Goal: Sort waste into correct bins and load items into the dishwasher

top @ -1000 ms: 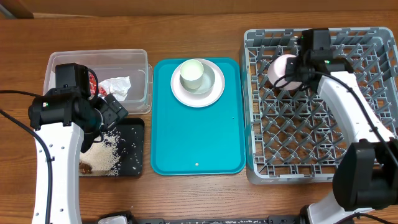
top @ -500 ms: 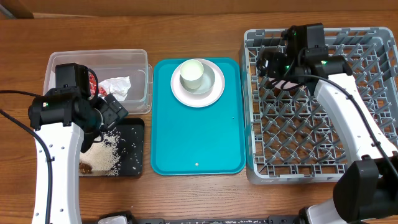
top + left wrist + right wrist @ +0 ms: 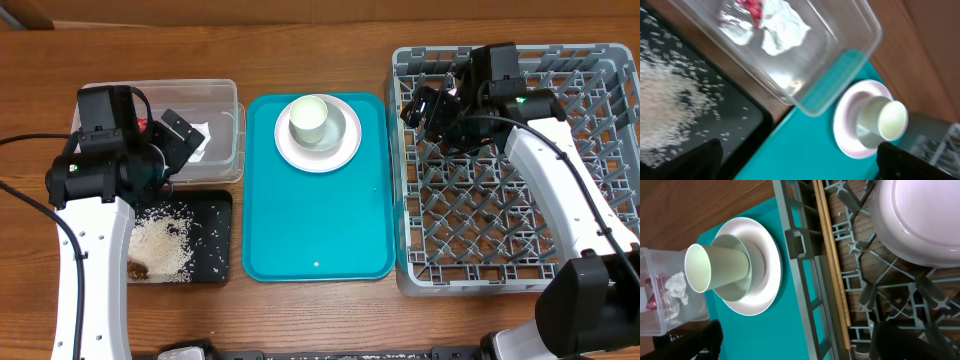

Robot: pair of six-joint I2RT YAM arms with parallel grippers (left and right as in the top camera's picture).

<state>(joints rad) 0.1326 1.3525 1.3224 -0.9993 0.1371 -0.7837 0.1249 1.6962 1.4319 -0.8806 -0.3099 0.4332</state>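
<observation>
My left gripper (image 3: 180, 142) hangs open over the clear tub (image 3: 225, 90), which holds a crumpled white napkin (image 3: 785, 30) and a red wrapper (image 3: 752, 7). Rice (image 3: 160, 245) and brown bits (image 3: 137, 268) lie in the black tray (image 3: 215, 235). A white cup (image 3: 310, 118) stands in a grey bowl on a small white plate (image 3: 340, 145) on the teal tray (image 3: 320, 220). My right gripper (image 3: 428, 108) is open above the far-left part of the grey dish rack (image 3: 400, 200). A white bowl (image 3: 920, 220) rests on the rack's pegs, apart from the fingers.
The wooden table (image 3: 320, 45) runs around everything. The teal tray lies between the tub and the rack, whose lattice wall (image 3: 805, 280) rises right beside the tray's edge. Two thin wooden sticks lie along the inside of that wall.
The right gripper opened, let go of the white bowl in the rack and shifted slightly left. The left gripper moved from above the black tray up to the clear tub.
</observation>
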